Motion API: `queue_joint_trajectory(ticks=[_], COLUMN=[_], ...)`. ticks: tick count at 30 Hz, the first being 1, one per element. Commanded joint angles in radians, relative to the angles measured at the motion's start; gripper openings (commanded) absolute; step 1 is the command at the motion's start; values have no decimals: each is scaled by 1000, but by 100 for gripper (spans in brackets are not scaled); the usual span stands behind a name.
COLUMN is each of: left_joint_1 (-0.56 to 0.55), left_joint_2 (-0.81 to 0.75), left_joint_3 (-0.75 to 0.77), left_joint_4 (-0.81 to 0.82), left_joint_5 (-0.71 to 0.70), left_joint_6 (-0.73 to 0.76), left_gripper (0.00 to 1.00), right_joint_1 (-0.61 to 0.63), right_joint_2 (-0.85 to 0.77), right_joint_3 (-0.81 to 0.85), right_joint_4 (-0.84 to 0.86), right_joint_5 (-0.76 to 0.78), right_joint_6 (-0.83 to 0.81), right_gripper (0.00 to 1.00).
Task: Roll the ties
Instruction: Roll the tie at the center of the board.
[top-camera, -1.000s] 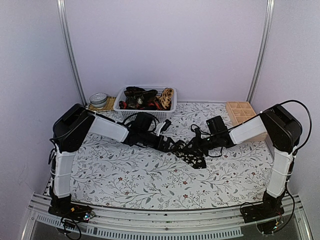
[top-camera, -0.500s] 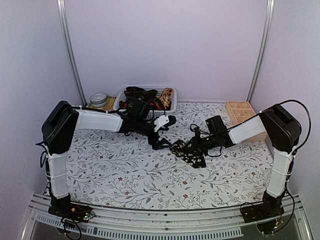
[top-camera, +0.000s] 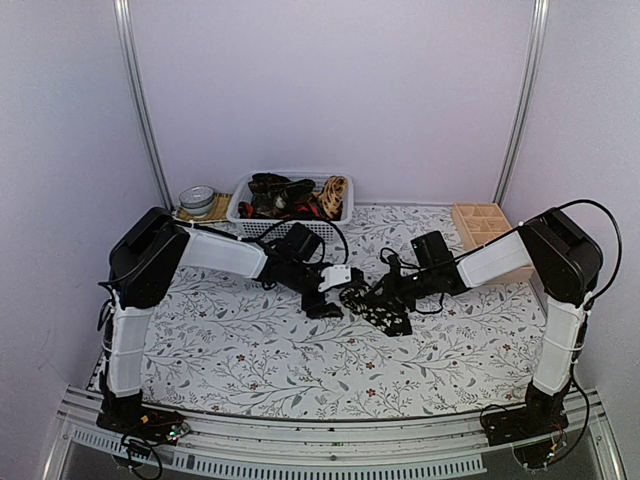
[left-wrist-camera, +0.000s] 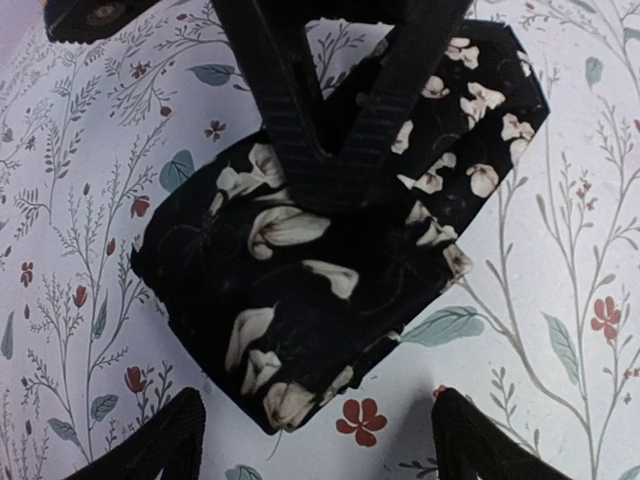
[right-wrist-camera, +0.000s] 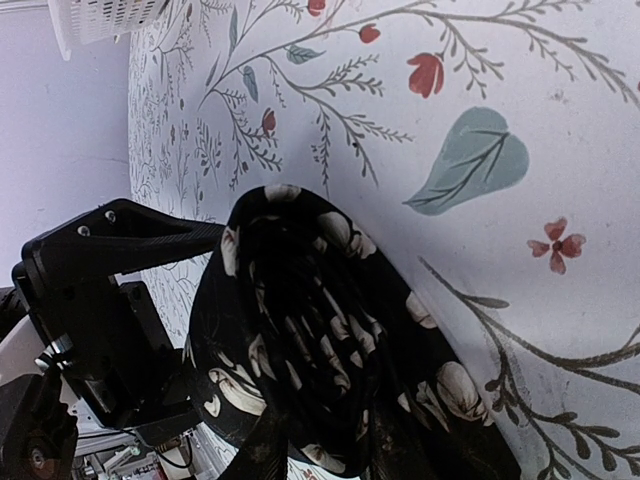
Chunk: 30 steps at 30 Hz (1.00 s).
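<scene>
Back down from beside the basket (top-camera: 238, 210): left gripper (top-camera: 324, 306) now sits just beside the black floral tie (top-camera: 388, 318), which lies on the worktop (top-camera: 220, 350) in front of the basket. The left wrist view shows its fingers (left-wrist-camera: 160, 445) apart, near the tie's folded end. The right gripper (top-camera: 384, 296) has its fingers clamped on the tie.

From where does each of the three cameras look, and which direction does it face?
Top: above and behind the arms, facing down at the table; both arms show.
Left wrist: down on the tie; tips of the left pincer at the bottom edge.
Right wrist: low along the table toward the basket; own fingers mostly hidden in the tie.
Shared: both wrist views show the tie, gripped by the right pincer.
</scene>
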Motion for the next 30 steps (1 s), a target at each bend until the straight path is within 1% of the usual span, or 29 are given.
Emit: queue_joint_trajectory(ticks=[1,6,8,10,12,13,15,17,18,24,27,30], left_joint_1=[-3,15,19,21,21,20,20,20,20,21,18,10], left_joint_2=[10,8,14,25,34,39,51,56,58,59,58,60], left_joint_3=[4,-10,-2,9,18,22,34,39,40,34,28,28], left_joint_4=[56,89,90,87,85,83,76,72,73,103,120,121], left_joint_5=[22,85,96,92,89,83,64,50,42,1,-4,-8], left_joint_6=[-18,-42,-57,-69,-74,-77,-86,-92,-96,-145,-171,-193], left_gripper=[76,74,69,66,57,54,52,46,45,28,23,23], right_joint_1=[6,6,6,5,6,5,6,6,6,6,7,6], right_joint_2=[75,74,72,73,73,73,73,72,72,73,76,78], right_joint_3=[7,9,9,11,13,14,15,15,17,18,21,24], right_joint_4=[-47,-51,-53,-54,-54,-54,-55,-56,-56,-59,-60,-62], right_joint_5=[37,40,40,41,40,39,39,39,38,39,39,41], right_joint_6=[-5,-6,-6,-6,-6,-6,-5,-6,-5,-6,-6,-6], right_gripper=[26,26,26,25,26,26,26,26,26,26,27,30])
